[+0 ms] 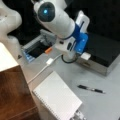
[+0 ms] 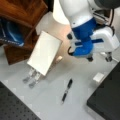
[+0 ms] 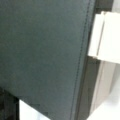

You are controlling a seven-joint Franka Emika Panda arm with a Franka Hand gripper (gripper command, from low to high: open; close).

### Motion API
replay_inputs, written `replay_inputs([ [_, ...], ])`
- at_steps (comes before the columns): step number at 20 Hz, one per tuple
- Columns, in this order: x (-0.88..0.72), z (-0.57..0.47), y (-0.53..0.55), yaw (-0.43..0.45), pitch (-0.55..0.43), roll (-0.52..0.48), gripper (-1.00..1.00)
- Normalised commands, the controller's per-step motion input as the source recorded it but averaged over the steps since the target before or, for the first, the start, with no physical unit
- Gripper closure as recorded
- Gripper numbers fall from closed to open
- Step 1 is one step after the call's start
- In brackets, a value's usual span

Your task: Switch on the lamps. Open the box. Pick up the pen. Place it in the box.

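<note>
Fingers hidden; box [image 1: 105, 53] shut, pen [image 1: 90, 89] outside.

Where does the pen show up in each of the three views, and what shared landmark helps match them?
Front view: the pen lies on the grey table at lower right, below the box.
Front view: the pen lies at lower centre, left of the box.
Wrist view: no pen; the box lid fills it.
Shared landmark: the box's white tag.

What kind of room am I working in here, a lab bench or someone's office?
Probably a lab bench dressed as a desk: a perforated black breadboard edges the grey table, which holds a spiral notepad, the pen and the box, still closed.
</note>
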Motion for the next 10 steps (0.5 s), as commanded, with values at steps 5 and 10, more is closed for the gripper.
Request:
replay_inputs([
  [5,0.18,-0.33,-0.22,0.113,0.028,0.203,-1.00],
  [10,0.16,-0.25,-0.17,0.013,-0.036,0.410,-1.00],
])
